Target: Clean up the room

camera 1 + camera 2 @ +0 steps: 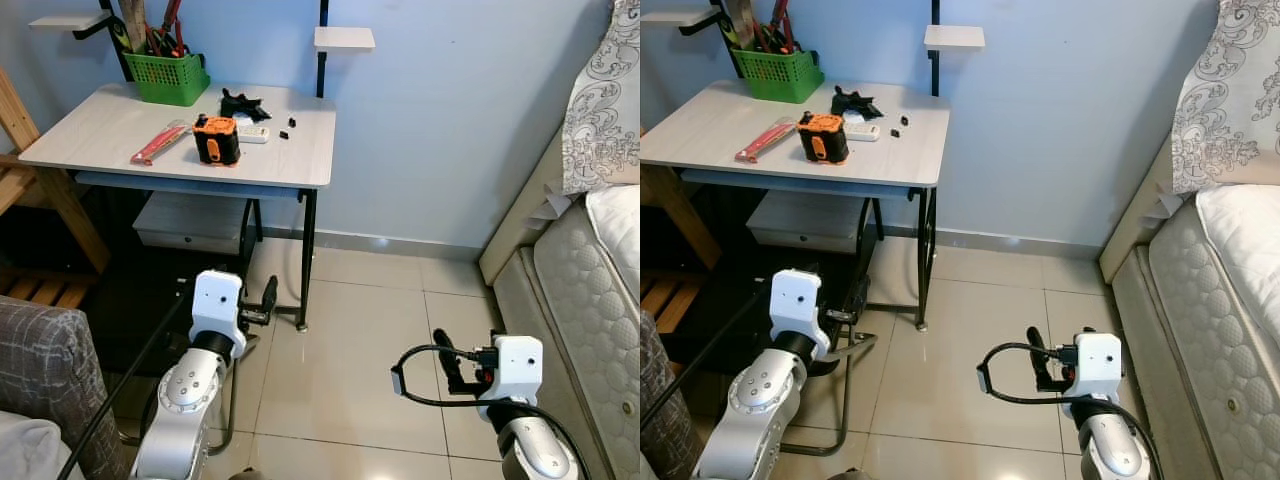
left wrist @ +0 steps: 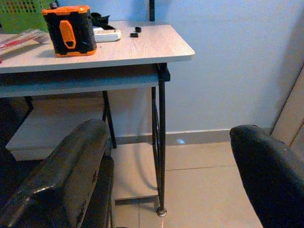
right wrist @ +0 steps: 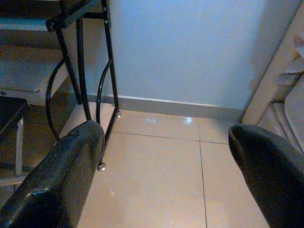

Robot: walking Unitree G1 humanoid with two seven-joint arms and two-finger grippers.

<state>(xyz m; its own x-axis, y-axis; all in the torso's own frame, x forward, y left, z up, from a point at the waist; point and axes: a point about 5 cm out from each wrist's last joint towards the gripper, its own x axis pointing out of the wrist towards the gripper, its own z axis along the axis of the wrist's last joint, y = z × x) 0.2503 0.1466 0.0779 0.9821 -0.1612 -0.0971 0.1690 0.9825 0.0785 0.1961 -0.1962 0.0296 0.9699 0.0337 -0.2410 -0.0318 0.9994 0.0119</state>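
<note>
- Tidying looks barely begun, in my judgement: the tabletop (image 1: 120,125) carries a loose orange tool (image 1: 216,139), a red packet (image 1: 158,142) at its 9 o'clock, a white remote (image 1: 252,133) and a black glove (image 1: 243,103) toward 1 o'clock, and two small black bits (image 1: 288,128) near the right edge.
- A green basket (image 1: 168,77) of tools stands at the tabletop's far edge, about 11 o'clock from the orange tool; it seems the likely home for loose items.
- Left gripper (image 1: 268,296) hangs beside the table leg (image 1: 307,255), jaws wide and empty.
- Right gripper (image 1: 448,366) hovers over bare floor (image 1: 370,330), jaws wide, holding nothing.
- Open tile lies ahead toward 12 o'clock up to the wall.
- The bed (image 1: 590,290) closes off 3 o'clock.
- A grey seat (image 1: 40,370) and black frame crowd 9 o'clock, so the left arm has little room to swing.
- The table's right corner and thin leg are the edges to mind in reaching forward.
</note>
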